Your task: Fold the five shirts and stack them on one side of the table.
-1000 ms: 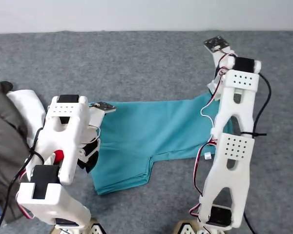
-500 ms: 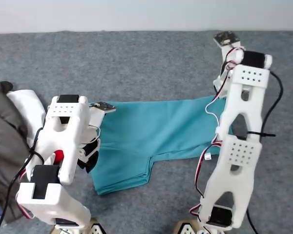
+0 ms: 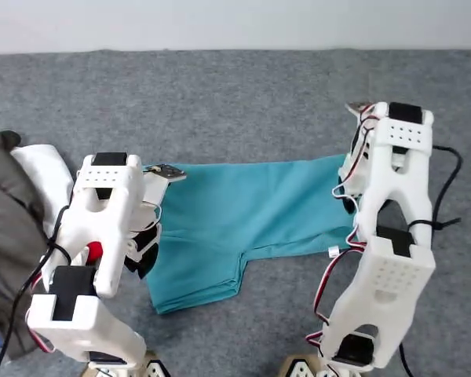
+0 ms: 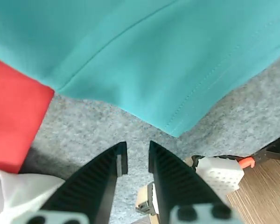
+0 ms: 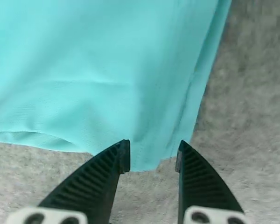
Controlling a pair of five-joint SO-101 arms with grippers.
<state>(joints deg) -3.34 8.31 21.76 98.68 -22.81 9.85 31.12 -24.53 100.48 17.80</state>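
Note:
A teal shirt lies partly folded across the middle of the grey felt table. The left arm stands over its left end. In the left wrist view, my left gripper hovers over bare felt just off a hemmed corner of the teal shirt, slightly open and holding nothing. The right arm stands at the shirt's right end. There my right gripper is open, its tips straddling the edge of the teal shirt without closing on it.
Other shirts are heaped at the table's left side: a grey-olive one, a white one and a red one right beside the left gripper. A white arm base and wooden surface sit past the felt's edge.
The right arm has drawn back from the far side of the table and come down over the teal shirt's right edge. The left arm and the shirt have stayed put.

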